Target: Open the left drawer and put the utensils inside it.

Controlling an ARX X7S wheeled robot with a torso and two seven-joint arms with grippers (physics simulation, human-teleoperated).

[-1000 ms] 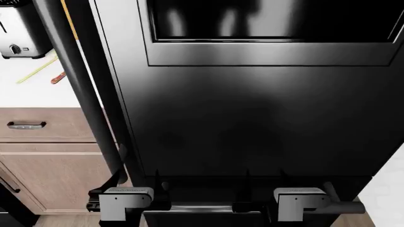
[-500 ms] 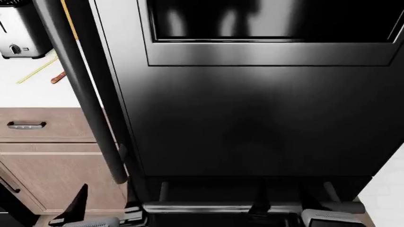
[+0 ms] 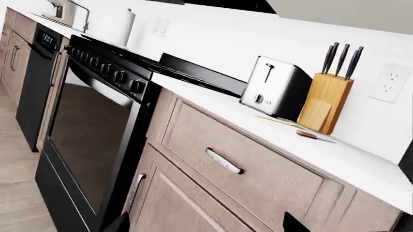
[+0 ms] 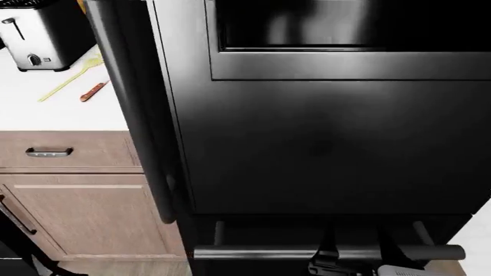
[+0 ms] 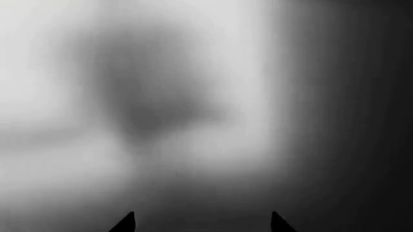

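Two utensils lie on the table (image 4: 46, 118) beside one toaster (image 4: 38, 34): one spatula (image 4: 71, 77) and one knife (image 4: 93, 91). The left drawer (image 4: 65, 150) below them is closed. My left end effector (image 3: 203, 223) and right end effector (image 5: 201, 221) both stand apart, gripping nothing.

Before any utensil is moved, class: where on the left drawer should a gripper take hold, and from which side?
Grip the left drawer by its horizontal bar handle, mid-bar, coming straight at the front. The bar stands off the flat panel, so fingers can likely close above and below it.
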